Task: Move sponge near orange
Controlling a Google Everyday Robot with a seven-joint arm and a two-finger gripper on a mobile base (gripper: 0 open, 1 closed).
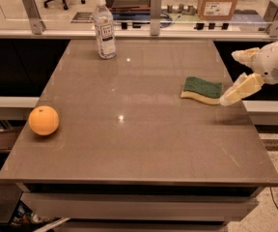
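Note:
The sponge (202, 89), dark green on top with a pale yellow layer below, lies flat on the right side of the brown table (139, 144). The orange (44, 120) sits at the table's left edge, far from the sponge. My gripper (229, 79) reaches in from the right at the table's right edge, just right of the sponge. Its cream fingers are spread apart and hold nothing. The lower fingertip (226, 100) is right beside the sponge's right end.
A clear water bottle (104, 28) with a white cap stands at the back left of the table. Behind the table runs a rail with metal posts (155, 7), and a cardboard box (218, 1) beyond it.

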